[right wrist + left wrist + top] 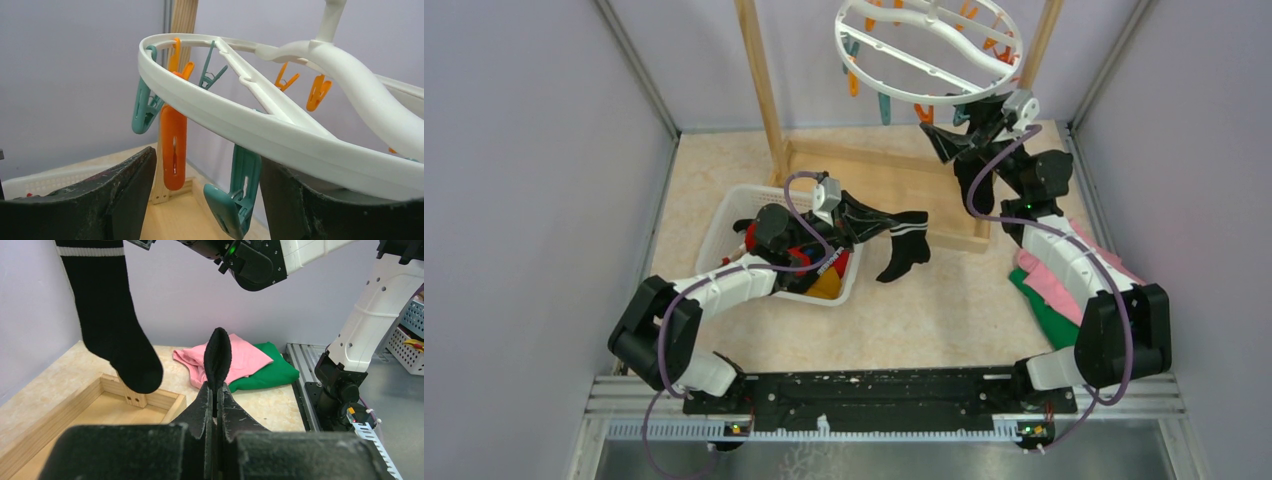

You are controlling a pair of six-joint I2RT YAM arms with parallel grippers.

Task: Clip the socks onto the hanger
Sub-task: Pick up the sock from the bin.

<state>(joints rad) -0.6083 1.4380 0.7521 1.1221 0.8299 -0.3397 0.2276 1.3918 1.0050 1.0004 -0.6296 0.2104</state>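
A black sock with white stripes (902, 243) hangs from my left gripper (857, 220), just right of the basket. In the left wrist view the left gripper (216, 388) is shut on a fold of this sock (217, 355), and another striped sock hangs at upper left. The white ring hanger (929, 45) hangs at the back. My right gripper (937, 138) is raised under its near rim. In the right wrist view it (207, 167) is open below the hanger (260, 127), with a teal peg (235, 192) between the jaws and an orange peg (173, 145) beside it.
A white mesh basket (720, 218) at left holds more socks, red (752, 236) and yellow (828, 286). The wooden rack frame (879, 165) stands at the back. Pink (1064, 275) and green (1046, 310) cloths lie under the right arm.
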